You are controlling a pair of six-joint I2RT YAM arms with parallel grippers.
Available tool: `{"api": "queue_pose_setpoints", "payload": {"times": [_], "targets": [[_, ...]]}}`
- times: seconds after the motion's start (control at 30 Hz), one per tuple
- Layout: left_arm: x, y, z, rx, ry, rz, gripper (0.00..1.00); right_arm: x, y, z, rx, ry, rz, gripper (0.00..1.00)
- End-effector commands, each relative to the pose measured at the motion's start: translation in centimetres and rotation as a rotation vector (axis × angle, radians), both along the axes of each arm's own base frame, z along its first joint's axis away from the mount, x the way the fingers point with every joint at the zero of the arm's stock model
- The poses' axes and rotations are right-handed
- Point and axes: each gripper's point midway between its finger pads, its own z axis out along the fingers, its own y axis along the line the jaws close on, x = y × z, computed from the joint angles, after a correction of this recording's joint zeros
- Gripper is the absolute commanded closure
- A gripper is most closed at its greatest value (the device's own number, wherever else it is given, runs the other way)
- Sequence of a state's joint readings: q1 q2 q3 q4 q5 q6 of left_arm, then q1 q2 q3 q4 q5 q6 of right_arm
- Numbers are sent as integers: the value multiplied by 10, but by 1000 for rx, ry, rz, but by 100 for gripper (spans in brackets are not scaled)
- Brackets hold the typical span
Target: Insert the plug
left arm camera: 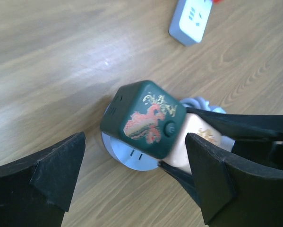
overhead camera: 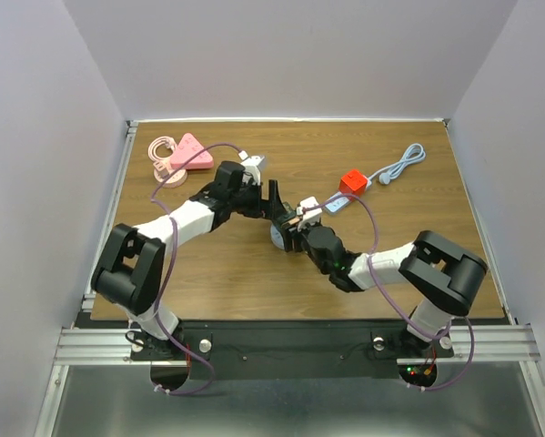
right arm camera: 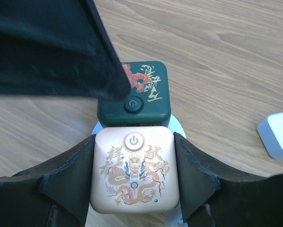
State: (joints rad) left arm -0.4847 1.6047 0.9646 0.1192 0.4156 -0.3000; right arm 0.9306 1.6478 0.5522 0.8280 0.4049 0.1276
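Green cube plug [left arm camera: 143, 120] w/ red dragon print sits on top of the round white base [left arm camera: 127, 158], on the half farther from the R wrist cam. It looks a bit tilted in the L wrist view, so can't tell if the pins are fully home. Peach cube plug [right arm camera: 134, 172] is on the same base, touching the green one, on the nearer half. L gripper [left arm camera: 135, 137] is released: jaws wide apart, one each side of the green cube, touching nothing. R gripper [right arm camera: 134, 163] is clamped on the peach cube, pads against two opposite flanks. Handling, my guess: both cubes are hard plastic, rigid, light, w/ smooth sides, so a bit slippery. Take by two flat opposite sides approx mid-height, keep off the top power button, push straight down so pins don't bind. Base prob slides on the wood table [left arm camera: 47, 56] unless braced. Count: 2 printed cubes, 1 round base, 1 white strip w/ red cube [overhead camera: 352, 180] plugged in and grey cable [overhead camera: 404, 166] and 1 pink power strip [overhead camera: 188, 153], both well apart from the base; 2 grippers.
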Motion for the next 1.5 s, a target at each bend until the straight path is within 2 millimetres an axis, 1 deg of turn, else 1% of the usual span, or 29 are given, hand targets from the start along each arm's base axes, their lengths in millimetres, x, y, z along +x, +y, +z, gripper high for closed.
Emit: {"api": "queue_pose_setpoints", "payload": {"times": [0.0,0.07,0.1,0.13,0.17,0.2,0.23,0.27,0.3,0.4,0.5,0.57,0.63,0.67,0.7,0.77,0.9,0.93,0.97,1.0,1.03,1.07,1.23,1.27,1.3,1.33,1.37,1.4,1.47], "targets": [[29,31,84,-27,-212,129,1,-29,-5,-76,-256,194,101,100],[34,48,97,-33,-243,191,1,-21,5,-72,-267,168,120,100],[40,63,102,-25,-263,247,1,-20,12,-71,-262,163,139,99],[38,72,114,-36,-295,275,1,-13,23,-69,-257,148,152,100],[41,84,118,-33,-308,325,1,-11,31,-68,-249,147,173,99],[40,90,118,-29,-314,344,1,-8,39,-65,-239,139,184,99],[37,97,129,-39,-342,362,1,-5,45,-64,-230,135,195,100],[38,104,132,-36,-350,384,1,0,59,-60,-212,130,215,99],[36,109,132,-35,-352,400,1,2,65,-60,-205,128,223,99],[31,122,140,-33,-374,434,1,10,87,-55,-178,115,259,100],[30,127,141,-29,-377,452,1,17,104,-50,-159,102,284,100],[29,128,141,-26,-377,450,1,20,108,-46,-146,97,284,100],[28,129,140,-20,-372,448,1,23,112,-36,-130,88,277,91],[29,129,140,-18,-374,448,1,24,112,-33,-129,83,275,84],[29,129,140,-16,-373,447,1,25,112,-28,-124,76,266,77],[29,130,141,-15,-376,448,1,26,111,-10,-108,56,260,46],[29,130,141,-17,-374,450,1,27,109,26,-63,8,250,32],[29,130,140,-16,-371,450,1,28,108,42,-42,-17,245,27],[28,129,140,-19,-371,447,1,28,108,50,-29,-27,243,25],[28,129,139,-18,-368,445,1,30,105,59,-19,-43,225,16],[28,129,140,-21,-370,445,1,30,105,69,-3,-66,222,3],[28,128,141,-23,-371,443,1,31,102,88,22,-97,210,1],[28,123,152,-36,-398,411,1,32,86,133,57,-183,159,0],[27,121,153,-34,-407,397,1,32,81,137,44,-191,146,0],[26,118,153,-40,-411,381,1,33,69,149,52,-206,104,0],[23,115,151,-37,-416,364,1,30,59,141,22,-190,85,0],[19,102,153,-41,-436,326,1,29,50,139,6,-186,63,0],[17,96,153,-35,-447,310,1,31,34,139,-8,-187,-6,0],[11,78,151,-29,-463,263,1,27,3,130,-46,-159,-102,0]]}}
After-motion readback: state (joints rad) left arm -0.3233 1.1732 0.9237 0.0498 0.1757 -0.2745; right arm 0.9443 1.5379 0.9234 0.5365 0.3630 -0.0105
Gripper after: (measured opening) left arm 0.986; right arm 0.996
